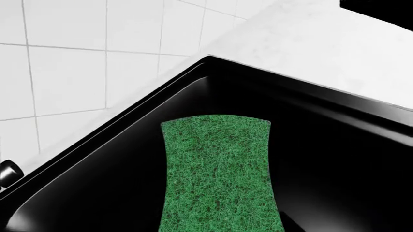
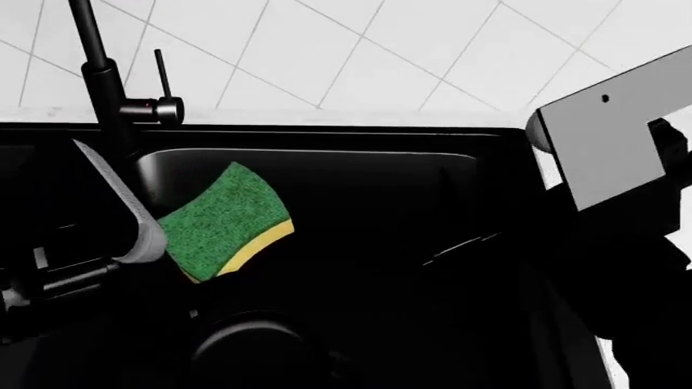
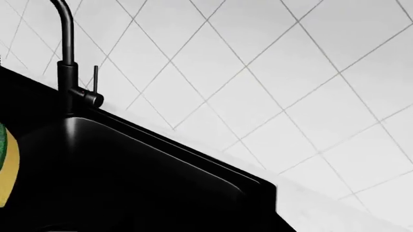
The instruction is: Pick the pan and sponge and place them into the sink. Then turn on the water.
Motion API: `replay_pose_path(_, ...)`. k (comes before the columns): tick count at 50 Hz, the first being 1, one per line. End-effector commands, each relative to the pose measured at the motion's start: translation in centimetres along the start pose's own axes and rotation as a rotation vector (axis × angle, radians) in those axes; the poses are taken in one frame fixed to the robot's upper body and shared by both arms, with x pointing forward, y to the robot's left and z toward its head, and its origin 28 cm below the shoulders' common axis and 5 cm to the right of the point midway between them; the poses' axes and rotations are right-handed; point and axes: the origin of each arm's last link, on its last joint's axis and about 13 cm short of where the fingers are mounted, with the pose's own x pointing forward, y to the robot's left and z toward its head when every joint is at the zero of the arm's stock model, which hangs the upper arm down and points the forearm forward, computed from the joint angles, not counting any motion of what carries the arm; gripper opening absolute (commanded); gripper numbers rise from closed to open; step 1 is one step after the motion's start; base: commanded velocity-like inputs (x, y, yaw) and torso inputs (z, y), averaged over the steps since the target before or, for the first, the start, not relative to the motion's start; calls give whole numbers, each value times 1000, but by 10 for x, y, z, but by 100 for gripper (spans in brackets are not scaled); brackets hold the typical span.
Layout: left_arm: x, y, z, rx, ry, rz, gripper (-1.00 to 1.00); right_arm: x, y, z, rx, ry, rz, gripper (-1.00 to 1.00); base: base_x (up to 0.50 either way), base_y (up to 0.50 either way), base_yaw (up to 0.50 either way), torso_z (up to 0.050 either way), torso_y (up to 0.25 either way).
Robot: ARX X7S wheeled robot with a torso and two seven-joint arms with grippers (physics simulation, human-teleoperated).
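Left gripper [image 2: 146, 239]: only a grey curved finger is visible in the head view, lying against the sponge's [image 2: 222, 219] edge over the sink [image 2: 357, 162]; the sponge fills the near field of the left wrist view [image 1: 219, 179], green side toward the camera, so it appears held, but jaw closure cannot be confirmed from these views. Sponge tilted, green scouring layer up, yellow foam layer showing along its lower edge; a sliver of green and yellow also shows at the edge of the right wrist view [image 3: 5, 164]. It sits above the basin interior, just beside the faucet [image 2: 103, 73]; contact with the basin floor cannot be told. Right gripper: not identifiable; a grey flat plate [image 2: 605, 146] of the right arm stands over the sink's rim on the side away from the faucet, with dark arm parts below it, fingers not distinguishable. Pan: a dark round form [image 2: 254, 352] lies in the basin on the near side of the sponge, black on black, outline faint, handle not made out. Faucet upright at the sink's back rim, thin lever [image 2: 160, 73] standing vertical beside it. White tiled wall [image 2: 378, 49] behind the sink.
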Motion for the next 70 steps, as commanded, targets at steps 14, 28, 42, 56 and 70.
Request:
replay_pose_path(14,61,16,25,46,135,-120,-100,-32,-7,-3,57,-76,-108,100,0,0,0,0,0)
replay_pose_path(28,92,20,9,66,249,-151,-100,-43,-7,4,51,-97,-146,100,0,0,0,0,1)
replay_pose_path(42,91,14,-24,37,318,-130,-100,-45,-4,1,53,-100,-144,100,0,0,0,0,0)
replay_pose_path(56,89,6,-47,4,347,-74,-100,-44,-1,-6,68,-94,-135,100,0,0,0,0,0)
replay_pose_path(70,97,-5,-65,11,401,-97,-100,-45,1,-13,85,-88,-131,100,0,0,0,0,0)
